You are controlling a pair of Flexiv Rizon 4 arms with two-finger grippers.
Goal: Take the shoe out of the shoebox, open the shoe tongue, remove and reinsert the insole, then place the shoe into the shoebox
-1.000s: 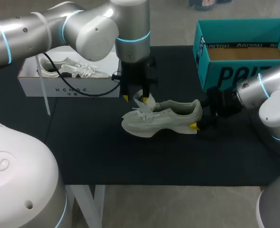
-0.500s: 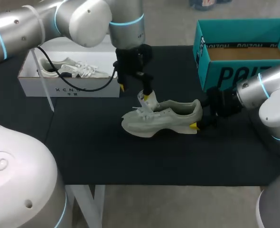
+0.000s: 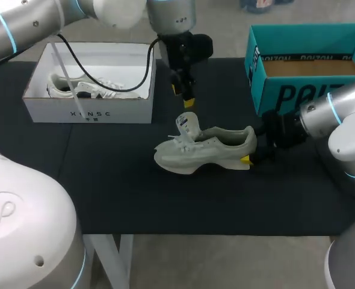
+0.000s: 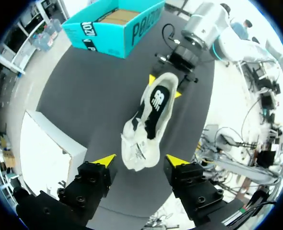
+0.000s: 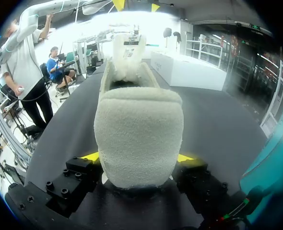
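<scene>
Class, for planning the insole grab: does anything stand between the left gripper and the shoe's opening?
Nothing visible does. The left gripper hangs open above the shoe; its tongue stands upright, baring the dark insole. The right gripper clamps only the heel.

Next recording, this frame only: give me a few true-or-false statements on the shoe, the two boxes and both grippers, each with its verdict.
1. The shoe lies on the table, outside both boxes. True.
2. The left gripper is shut on the shoe's tongue. False: it hangs open above the shoe, touching nothing.
3. The right gripper holds the shoe at its heel. True.
4. The white box is empty. False: a second shoe lies in it.
5. The tongue stands upright. True.
</scene>
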